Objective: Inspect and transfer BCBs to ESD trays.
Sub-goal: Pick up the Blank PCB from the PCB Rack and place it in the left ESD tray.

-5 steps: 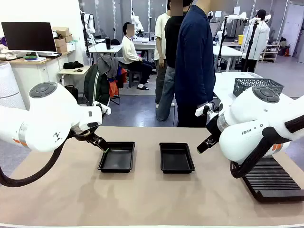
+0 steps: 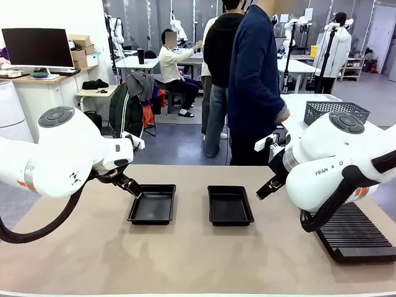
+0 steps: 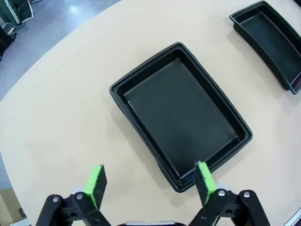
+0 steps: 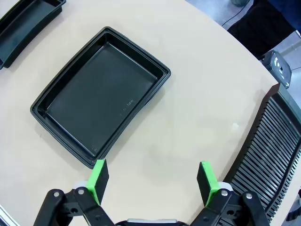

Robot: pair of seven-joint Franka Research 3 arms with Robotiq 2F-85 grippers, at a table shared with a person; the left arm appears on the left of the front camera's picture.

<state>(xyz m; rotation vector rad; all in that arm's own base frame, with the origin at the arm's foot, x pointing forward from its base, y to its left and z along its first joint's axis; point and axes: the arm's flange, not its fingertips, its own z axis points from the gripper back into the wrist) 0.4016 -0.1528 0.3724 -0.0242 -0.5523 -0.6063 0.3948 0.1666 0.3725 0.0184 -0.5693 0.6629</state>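
Hovering at the far-left corner of the left ESD tray (image 2: pixel 153 205), your left gripper (image 3: pixel 150 182) has both green pads spread wide. In the left wrist view, one fingertip (image 3: pixel 204 179) overlaps the tray's corner rim and the other sits over the tan table (image 2: pixel 198 263). Your right gripper (image 4: pixel 153 181) is also spread wide, hanging over the table between the right ESD tray (image 4: pixel 101 99) and the black ribbed rack (image 4: pixel 270 146), touching neither. Both trays lie flat, side by side mid-table with a gap between them, black floors in plain view. A person in a dark blue jacket (image 2: pixel 253 80) stands at the far edge.
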